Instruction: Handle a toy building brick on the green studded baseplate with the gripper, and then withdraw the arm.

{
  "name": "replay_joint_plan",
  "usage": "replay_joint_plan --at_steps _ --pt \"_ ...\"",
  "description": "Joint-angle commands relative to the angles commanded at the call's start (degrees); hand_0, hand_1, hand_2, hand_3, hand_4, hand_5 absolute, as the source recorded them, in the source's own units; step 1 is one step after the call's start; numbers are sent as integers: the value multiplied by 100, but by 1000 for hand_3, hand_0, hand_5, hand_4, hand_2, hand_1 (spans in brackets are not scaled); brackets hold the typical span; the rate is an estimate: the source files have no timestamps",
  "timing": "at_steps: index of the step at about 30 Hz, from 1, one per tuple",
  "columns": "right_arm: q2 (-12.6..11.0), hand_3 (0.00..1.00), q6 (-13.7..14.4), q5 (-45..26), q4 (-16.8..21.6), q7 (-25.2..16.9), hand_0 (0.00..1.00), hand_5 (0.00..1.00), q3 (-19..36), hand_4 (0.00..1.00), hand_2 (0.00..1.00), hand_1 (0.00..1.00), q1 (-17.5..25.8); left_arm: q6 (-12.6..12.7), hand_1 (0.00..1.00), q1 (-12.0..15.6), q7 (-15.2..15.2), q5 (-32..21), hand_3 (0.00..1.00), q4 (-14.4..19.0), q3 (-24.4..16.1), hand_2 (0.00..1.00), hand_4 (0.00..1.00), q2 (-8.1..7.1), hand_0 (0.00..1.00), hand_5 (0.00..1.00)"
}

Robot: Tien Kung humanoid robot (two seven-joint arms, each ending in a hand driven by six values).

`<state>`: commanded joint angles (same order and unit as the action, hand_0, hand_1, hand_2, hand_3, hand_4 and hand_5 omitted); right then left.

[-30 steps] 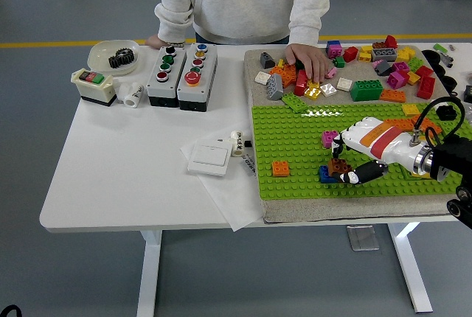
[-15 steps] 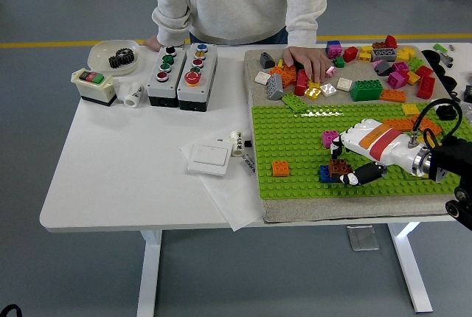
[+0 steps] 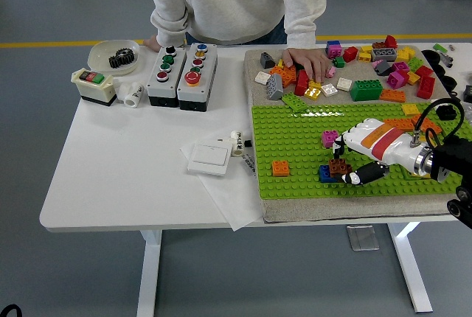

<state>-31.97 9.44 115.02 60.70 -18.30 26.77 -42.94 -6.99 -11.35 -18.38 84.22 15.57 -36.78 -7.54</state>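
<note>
The green studded baseplate (image 3: 295,144) lies on a beige mat at the table's right. A brown brick (image 3: 338,167) sits on a blue brick (image 3: 324,175) near the plate's front. My right hand (image 3: 344,162), white with an orange stripe, reaches in from the right. Its fingers come down over the brown brick and its thumb is at the near side, but it is not shut on that brick. A pink brick (image 3: 329,138) stands just behind the fingers. An orange brick (image 3: 280,168) sits alone further left. My left arm is out of view.
A person stands at the far side, one hand (image 3: 306,61) resting on the loose brick pile (image 3: 369,66) behind the plate. Two button boxes (image 3: 181,74), a switch box (image 3: 92,85), a bowl with a gear (image 3: 114,55) and a white wall switch (image 3: 209,159) on paper lie to the left.
My right hand has stayed almost still at the brown brick. The person's body has shifted slightly to the left while their hand remains on the pile.
</note>
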Motion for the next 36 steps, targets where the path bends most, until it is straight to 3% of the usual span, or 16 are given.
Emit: replay_joint_plan --at_steps 9,10,15,16,24,27,28,33,34,36 --pt "-7 545 -1 30 1 -79 405 485 76 829 585 533 25 -7 731 23 -6 34 597 4 -12 734 659 4 733 599" --pt "-5 593 12 28 -7 -83 415 482 84 874 642 562 27 -9 731 25 -7 38 596 5 -13 735 659 4 733 599" --pt "-5 593 42 19 -51 -118 415 482 135 874 642 562 38 -14 731 29 -6 54 596 6 -17 735 659 5 733 599" --pt "-6 630 46 19 -53 -120 418 482 138 911 674 572 38 -14 731 29 -6 55 596 6 -17 734 659 5 731 599" --pt "-50 663 0 89 31 -117 414 485 252 946 684 572 80 -14 731 18 1 33 596 5 1 735 659 -2 733 599" --pt "-88 663 -34 111 127 -113 414 485 380 946 684 572 126 -14 731 15 3 28 596 4 3 735 659 -3 733 599" --pt "-118 780 -59 107 213 -113 431 521 484 998 715 583 169 -13 731 14 4 29 595 3 3 735 659 -3 733 599" --pt "-273 780 -157 6 607 -100 431 521 913 998 715 583 393 -12 731 8 8 31 595 -1 5 735 659 -6 733 599" --pt "-324 779 -176 -27 736 -90 586 572 1035 998 735 643 470 -8 731 9 9 24 596 -2 8 735 659 -7 731 599" --pt "-424 779 -189 -129 949 -57 586 572 1203 998 735 643 609 -9 731 6 12 33 596 -4 7 735 659 -8 731 599"
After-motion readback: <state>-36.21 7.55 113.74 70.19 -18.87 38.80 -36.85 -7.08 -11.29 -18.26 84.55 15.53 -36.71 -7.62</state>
